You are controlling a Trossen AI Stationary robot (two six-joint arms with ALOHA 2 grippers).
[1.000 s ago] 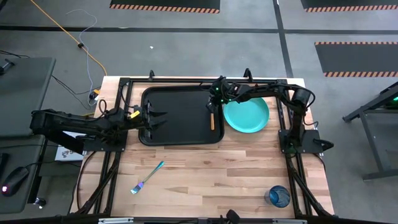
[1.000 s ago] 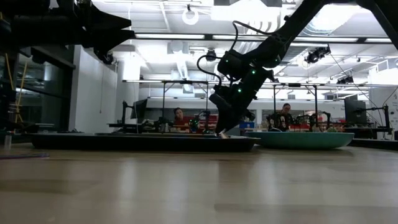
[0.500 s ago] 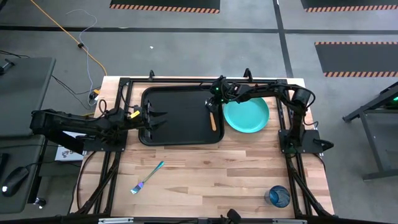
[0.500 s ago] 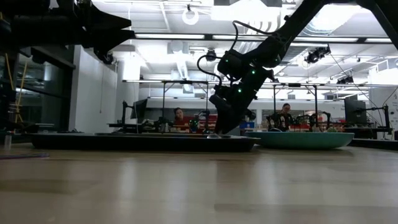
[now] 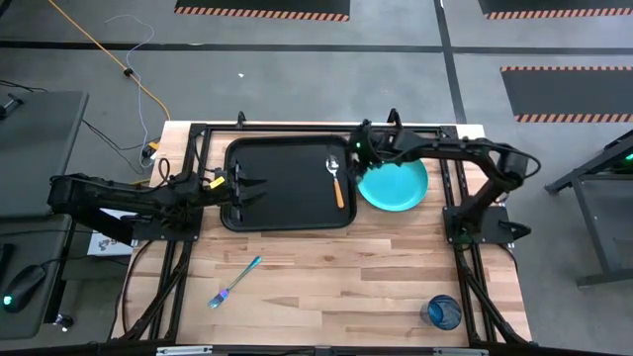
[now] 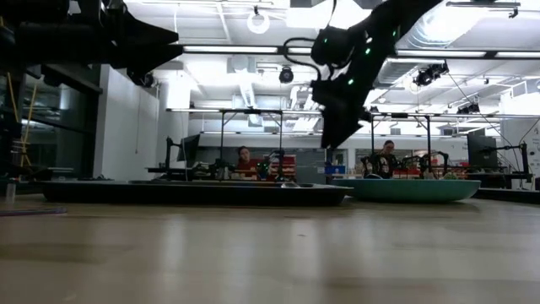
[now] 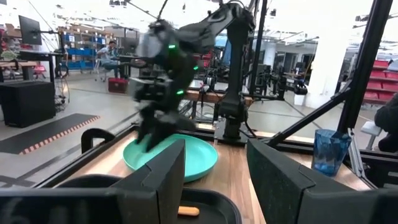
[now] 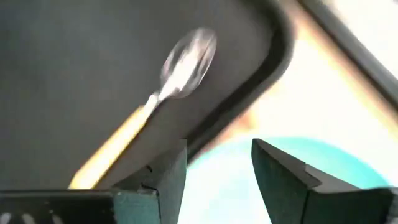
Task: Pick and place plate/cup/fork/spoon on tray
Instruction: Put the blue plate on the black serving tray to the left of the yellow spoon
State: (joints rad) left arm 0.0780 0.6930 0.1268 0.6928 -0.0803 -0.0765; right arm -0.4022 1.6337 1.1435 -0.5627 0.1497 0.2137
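right end effector (image 5: 360, 150): raised above the tray's right rim, beside the plate; fingers parted, nothing held or touched
left end effector (image 5: 249, 186): parked over the tray's left edge, fingers spread, nothing held
spoon (image 5: 336, 179): laid inside the tray (image 5: 282, 188) near its right rim
plate (image 5: 396, 184): on the table (image 5: 326, 277), just right of the tray
fork (image 5: 233, 282): on the table, in front of the tray
cup (image 5: 442, 312): at the table's front right corner

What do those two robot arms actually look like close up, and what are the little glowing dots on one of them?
Both are dark, slim, jointed arms ending in two flat, wedge-shaped fingers. The right gripper has small green lights glowing on its wrist and a black cable looping above it. The left gripper has a small yellow mark just behind its fingers.
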